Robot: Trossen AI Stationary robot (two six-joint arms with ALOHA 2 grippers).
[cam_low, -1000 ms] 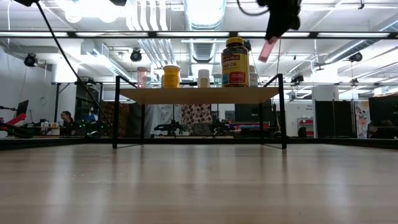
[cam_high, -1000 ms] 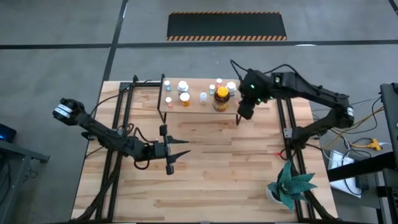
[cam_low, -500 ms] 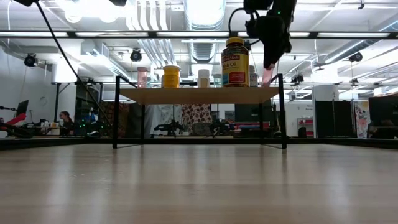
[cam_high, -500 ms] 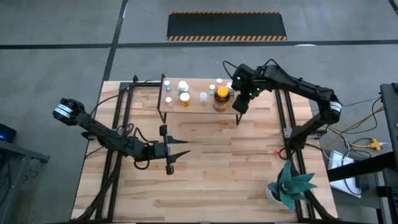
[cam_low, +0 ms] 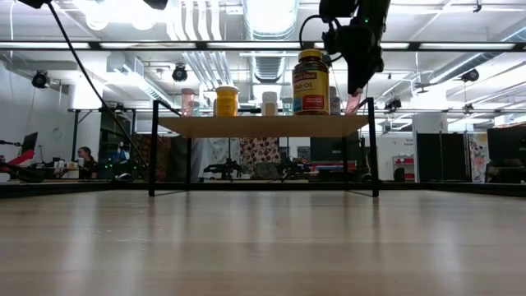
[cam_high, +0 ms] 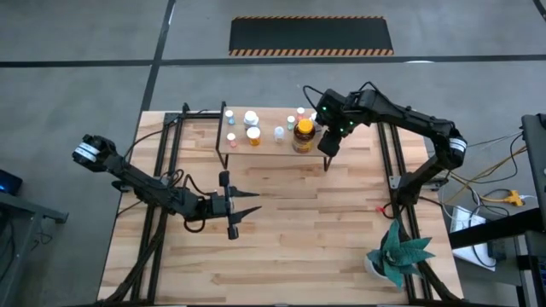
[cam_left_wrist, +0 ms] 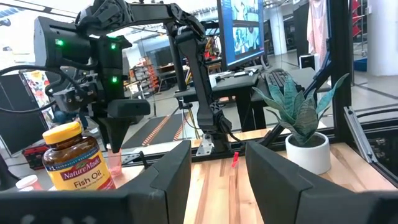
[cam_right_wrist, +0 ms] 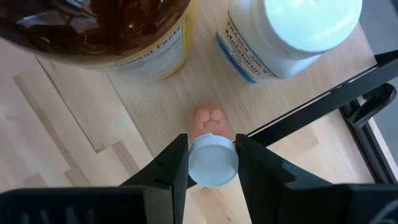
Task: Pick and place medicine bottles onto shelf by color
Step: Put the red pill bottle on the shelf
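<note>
Right gripper (cam_right_wrist: 211, 163) was closed on a small pink vial (cam_right_wrist: 211, 122) with a white cap, fingers pinching the cap from two sides, vial hanging straight down below them. In the low view the right gripper (cam_low: 355, 82) sat over the shelf (cam_low: 263, 125) end, vial bottom at or just above the board; contact couldn't be confirmed. Shelf wood showed directly under the vial, black frame rail just beside it. Just ahead of the fingers stood the big amber fish-oil bottle (cam_right_wrist: 112, 37) and a white-capped bottle (cam_right_wrist: 292, 34), both near but apart from the vial. Further along the shelf from the gripper: orange bottle (cam_low: 226, 101), a white one (cam_low: 269, 103), a pinkish one (cam_low: 188, 101).

Handling guess: vial looked light, rigid plastic, smooth and narrow, so likely tippy once released. The cap grip seemed fine for lowering; a hold lower on the body would crowd the neighbours. Should be set flat, clear of the rail edge, before letting go.

Left gripper (cam_high: 243, 211) rested over the table (cam_high: 281, 256) centre, well apart from the shelf, fingers (cam_left_wrist: 165, 180) partly spread, holding nothing. Green plant (cam_high: 394, 253) sat at the table corner, not part of the job.
</note>
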